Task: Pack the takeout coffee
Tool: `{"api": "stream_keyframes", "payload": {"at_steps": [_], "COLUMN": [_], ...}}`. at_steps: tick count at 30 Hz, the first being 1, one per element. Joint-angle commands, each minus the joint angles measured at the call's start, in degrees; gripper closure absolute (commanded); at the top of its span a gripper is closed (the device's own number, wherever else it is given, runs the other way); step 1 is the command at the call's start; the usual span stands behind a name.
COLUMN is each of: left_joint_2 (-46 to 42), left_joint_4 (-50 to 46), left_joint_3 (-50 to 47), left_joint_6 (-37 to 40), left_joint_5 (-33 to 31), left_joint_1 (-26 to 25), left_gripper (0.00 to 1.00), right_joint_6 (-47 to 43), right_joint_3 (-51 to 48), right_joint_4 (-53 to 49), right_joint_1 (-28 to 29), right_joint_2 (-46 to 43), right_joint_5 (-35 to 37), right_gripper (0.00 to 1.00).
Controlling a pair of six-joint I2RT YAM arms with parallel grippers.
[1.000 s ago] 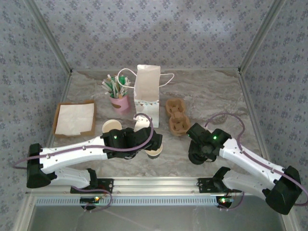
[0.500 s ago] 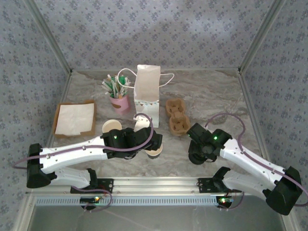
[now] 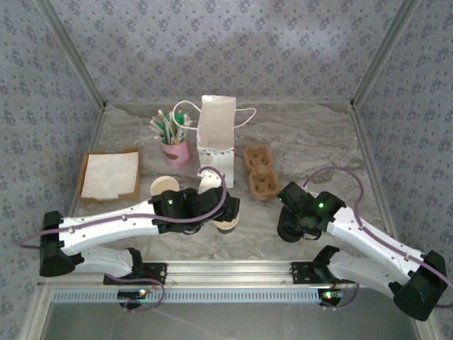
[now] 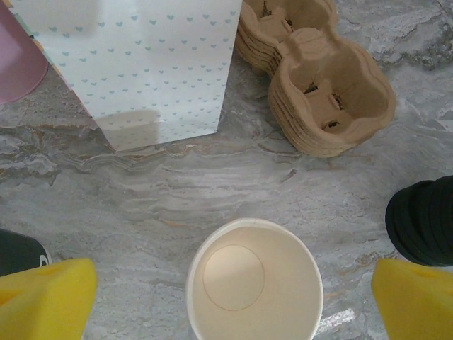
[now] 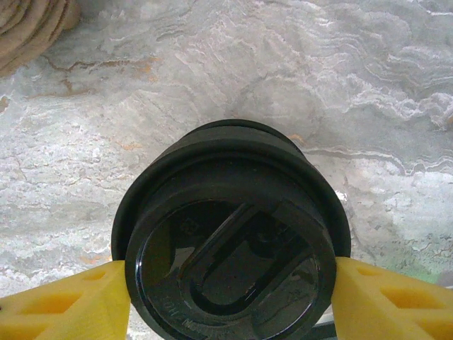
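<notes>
Most of the white paper cup [image 4: 255,283] shows in the left wrist view, though its near rim is cut off. From above, the left gripper [image 3: 225,210] hides much of it. The cup stands empty by the bench's near edge, in front of the paper bag [image 3: 216,138]. The left gripper's pads [image 4: 42,301] are spread wide, clear of the cup. The right gripper [image 5: 230,304] is closed on the black lid [image 5: 230,248], touching its rim on both sides; whatever lies beneath the lid is unclear. Since a second ago the right forearm has barely moved, and the cup has stayed put.
</notes>
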Motion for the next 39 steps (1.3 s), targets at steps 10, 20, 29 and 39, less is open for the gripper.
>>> {"api": "stream_keyframes", "payload": {"at_steps": [10,20,29,39], "left_joint_2": [3.46,10.99,18.64,24.79], "left_joint_4": [16.58,21.66,27.37,31.65], "left_joint_3": [-0.57,1.61,4.22,4.75], "left_joint_6": [0.29,-1.52,-2.96,-3.46], "left_joint_5": [14.81,19.45,25.34,30.61], "left_joint_1": [2.20,2.21,2.17,3.46], "left_gripper": [0.36,0.50,0.59,0.72], "right_joint_6": [-2.43,-4.29,-6.77,-7.14], "right_joint_3": [1.12,-0.41,-1.73,-1.95], "right_joint_4": [-2.95,-2.17,-0.06,-0.51], "right_joint_1": [-2.00,-4.78,-9.48,-10.67], "right_joint_2": [-1.36,-1.61,-1.55,-3.33], "right_joint_5": [-1.26,-3.33,-6.97,-8.44], "right_gripper": [0.29,0.28,0.30,0.29]}}
